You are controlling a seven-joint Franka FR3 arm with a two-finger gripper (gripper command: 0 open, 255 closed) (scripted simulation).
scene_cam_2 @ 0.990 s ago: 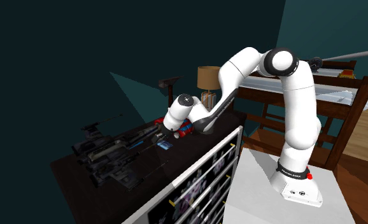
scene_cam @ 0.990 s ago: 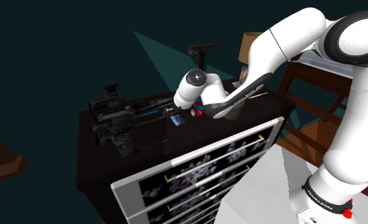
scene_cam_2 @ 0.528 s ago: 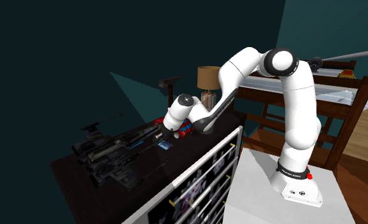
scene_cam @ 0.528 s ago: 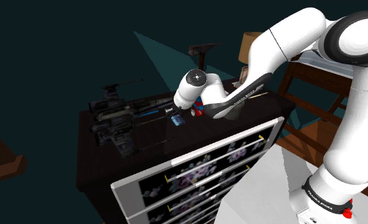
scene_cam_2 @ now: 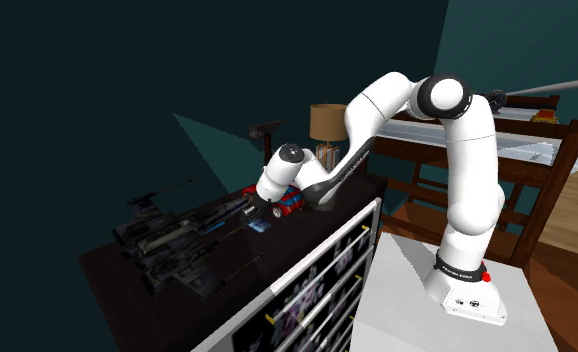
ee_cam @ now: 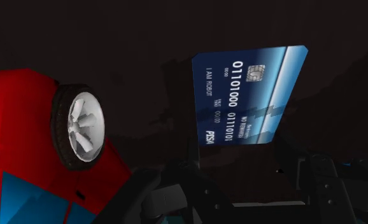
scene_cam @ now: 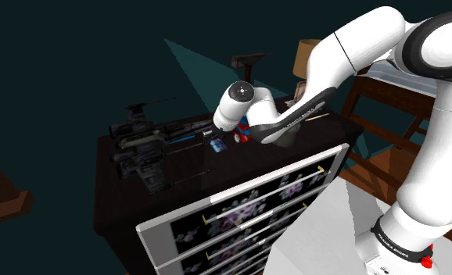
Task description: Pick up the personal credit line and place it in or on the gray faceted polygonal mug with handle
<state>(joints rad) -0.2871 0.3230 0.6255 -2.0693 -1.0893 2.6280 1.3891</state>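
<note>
A blue credit card [ee_cam: 246, 95] with white digits lies flat just over the dark table top [scene_cam: 177, 187]. It sits between my gripper's [ee_cam: 249, 165] two black fingers, which reach to its near corners. From the shoulder view the card [scene_cam: 216, 145] is directly under the gripper [scene_cam: 219, 134]. The second exterior view has the card [scene_cam_2: 260, 226] just below the gripper [scene_cam_2: 268, 207]. A pale grey object [scene_cam_2: 327, 155], perhaps the mug, stands under a lamp behind the arm, partly hidden.
A red toy car [ee_cam: 49, 146] lies close beside the card and shows under the hand [scene_cam: 244, 134]. Dark model aircraft [scene_cam: 142, 148] crowd the shoulder view's left of the table. A brown-shaded lamp [scene_cam_2: 327, 120] stands at the back. A wooden bunk bed [scene_cam_2: 517, 150] is beyond.
The fingers have shut around the card. The hand has risen slightly; the card has barely shifted.
</note>
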